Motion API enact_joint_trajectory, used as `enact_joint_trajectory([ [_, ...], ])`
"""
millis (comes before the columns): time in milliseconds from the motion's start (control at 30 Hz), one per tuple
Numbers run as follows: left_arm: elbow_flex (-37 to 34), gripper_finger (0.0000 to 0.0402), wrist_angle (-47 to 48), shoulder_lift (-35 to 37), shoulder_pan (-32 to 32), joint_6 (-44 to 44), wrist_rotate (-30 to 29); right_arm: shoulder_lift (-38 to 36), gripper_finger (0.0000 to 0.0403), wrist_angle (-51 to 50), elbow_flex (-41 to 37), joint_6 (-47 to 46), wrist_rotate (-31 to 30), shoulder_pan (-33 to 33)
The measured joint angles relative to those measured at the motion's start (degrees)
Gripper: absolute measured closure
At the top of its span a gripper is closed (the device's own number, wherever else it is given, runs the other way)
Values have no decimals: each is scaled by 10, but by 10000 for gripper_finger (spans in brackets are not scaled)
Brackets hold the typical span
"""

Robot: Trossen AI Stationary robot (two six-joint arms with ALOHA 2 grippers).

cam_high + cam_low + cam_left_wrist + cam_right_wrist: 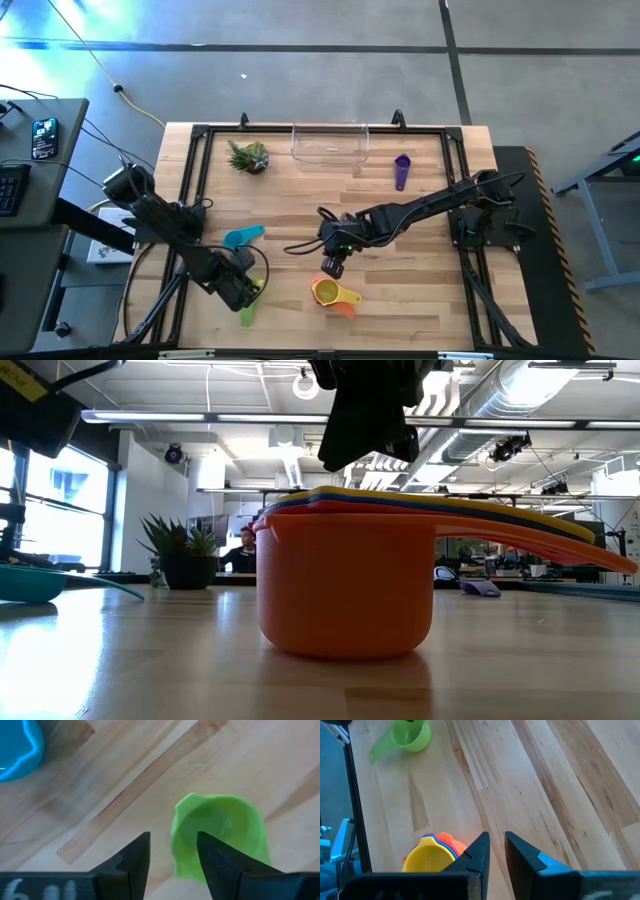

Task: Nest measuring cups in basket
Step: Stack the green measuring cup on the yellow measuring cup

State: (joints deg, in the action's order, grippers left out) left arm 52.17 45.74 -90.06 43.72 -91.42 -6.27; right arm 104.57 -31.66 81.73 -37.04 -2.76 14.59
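Note:
A nested stack of measuring cups (333, 293), yellow on top and orange at the bottom (345, 590), stands on its base near the table's front middle. My right gripper (332, 265) hovers just above and behind it, empty, its fingers a narrow gap apart (497, 847). The green cup (247, 312) lies at the front left. My left gripper (172, 852) is open over its rim. The light blue cup (243, 237), the purple cup (402, 170) and the clear basket (330, 142) stand apart on the table. My left gripper comes down from above with its fingers astride the green cup's rim (182, 827), one finger (220, 862) over the bowl and one (132, 860) outside. I cannot tell whether a finger touches the cup. The cup rests on the table.
A small spiky plant (248, 157) stands at the far left, beside the basket. Black rails frame the table's edges (190, 180). Bare wood lies between the stack and the basket. People and desks show in the room beyond the table (245, 550).

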Motion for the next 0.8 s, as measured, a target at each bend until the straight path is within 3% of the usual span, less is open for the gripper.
enact_joint_trajectory([
  [300,0,284,-11,-25,-9,0,6,0,352,0,0,0,0,0],
  [633,0,391,-14,-28,-22,1,6,0,352,-1,0,0,0,0],
  [800,0,389,-29,-28,-23,-1,6,0,352,-3,0,0,0,0],
])
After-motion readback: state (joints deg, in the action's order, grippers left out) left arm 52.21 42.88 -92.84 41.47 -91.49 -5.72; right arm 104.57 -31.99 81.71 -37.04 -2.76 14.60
